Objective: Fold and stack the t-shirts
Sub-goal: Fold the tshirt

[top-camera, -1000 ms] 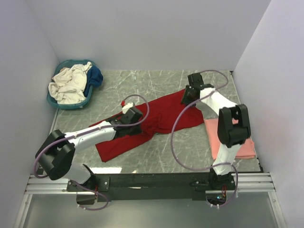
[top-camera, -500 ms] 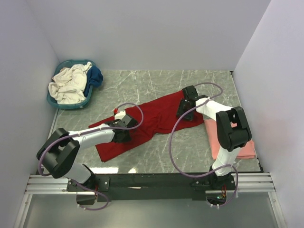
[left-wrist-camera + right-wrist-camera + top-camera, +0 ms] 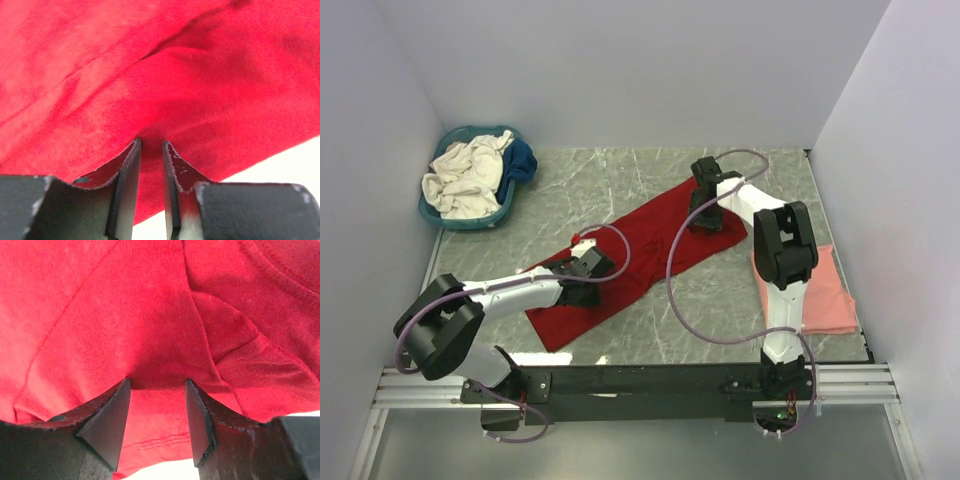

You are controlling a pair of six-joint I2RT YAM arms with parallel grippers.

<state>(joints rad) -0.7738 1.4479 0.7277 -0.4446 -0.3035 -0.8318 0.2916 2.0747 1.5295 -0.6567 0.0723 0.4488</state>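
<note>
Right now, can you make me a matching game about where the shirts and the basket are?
Things:
1. deep red cloth t-shirt
2. salmon pink cloth t-shirt
3. cream-white cloth shirt
4. teal plastic basket

Places:
A. stands at the far left corner of the table
B. lies flat at the right edge
C. spread across the middle
D. heaped inside the basket

Pairs: 1-C, 2-B, 3-D, 4-A

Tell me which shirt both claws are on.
The deep red shirt, spread mid-table, with left claw and right claw on it. The salmon pink shirt lies off to the right; the cream shirt and dark blue shirt sit in the basket.
</note>
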